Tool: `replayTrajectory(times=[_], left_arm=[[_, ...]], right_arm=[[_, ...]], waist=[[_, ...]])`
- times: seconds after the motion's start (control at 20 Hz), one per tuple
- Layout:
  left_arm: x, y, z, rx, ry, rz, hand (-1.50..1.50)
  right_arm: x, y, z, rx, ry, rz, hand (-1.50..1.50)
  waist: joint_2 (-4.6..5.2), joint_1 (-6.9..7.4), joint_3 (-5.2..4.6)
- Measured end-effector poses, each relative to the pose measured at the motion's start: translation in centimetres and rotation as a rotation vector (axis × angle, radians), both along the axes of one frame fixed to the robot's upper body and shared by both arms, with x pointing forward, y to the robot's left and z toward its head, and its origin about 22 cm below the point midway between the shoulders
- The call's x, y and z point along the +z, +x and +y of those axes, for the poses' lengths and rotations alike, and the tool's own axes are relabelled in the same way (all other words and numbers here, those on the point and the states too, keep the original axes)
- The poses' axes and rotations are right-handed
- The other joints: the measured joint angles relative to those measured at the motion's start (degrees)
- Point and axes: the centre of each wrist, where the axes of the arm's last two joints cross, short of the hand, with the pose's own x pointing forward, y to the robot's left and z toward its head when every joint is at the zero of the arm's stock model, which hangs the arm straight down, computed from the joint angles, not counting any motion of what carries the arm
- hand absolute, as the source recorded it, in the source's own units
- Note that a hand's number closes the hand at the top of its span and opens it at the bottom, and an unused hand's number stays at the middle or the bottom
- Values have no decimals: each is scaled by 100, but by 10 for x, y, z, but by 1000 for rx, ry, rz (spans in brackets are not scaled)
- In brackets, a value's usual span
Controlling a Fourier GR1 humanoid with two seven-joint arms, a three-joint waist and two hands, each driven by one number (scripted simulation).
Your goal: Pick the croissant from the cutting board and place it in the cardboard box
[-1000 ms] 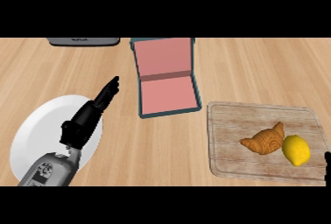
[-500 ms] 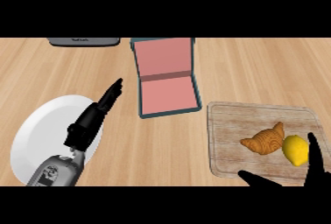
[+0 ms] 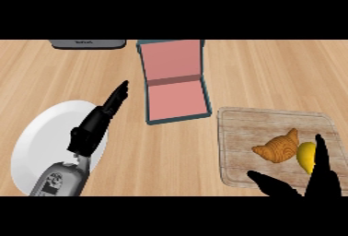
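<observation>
A golden-brown croissant lies on the wooden cutting board at the right, touching a yellow lemon on its right side. An open box with a pink inside and teal rim lies flat at the top centre. My right hand comes in from the lower right edge, open, fingers straight; one finger stands over the lemon, the thumb over the board's near edge just below the croissant. My left hand rests open at the left, fingers straight and pointing toward the box.
A white plate sits at the left under my left forearm. A dark grey appliance edge shows at the top left. Bare wooden counter lies between the board and the plate.
My right hand has risen into view from the lower right edge and now reaches over the board's near part beside the croissant. The left hand has shifted slightly.
</observation>
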Motion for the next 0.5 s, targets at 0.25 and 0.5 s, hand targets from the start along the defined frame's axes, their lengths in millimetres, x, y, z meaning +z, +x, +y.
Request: replayTrajectory(times=[0.25,0.5], left_arm=[[-3,3,2,-1,3,1,0],[-11,5,3,-2,-2,4,0]], right_arm=[[-9,6,-6,5,1,16,-150],[-20,18,-1,41,15,31,-150]], waist=[[0,-1,-1],[-12,2,-23]])
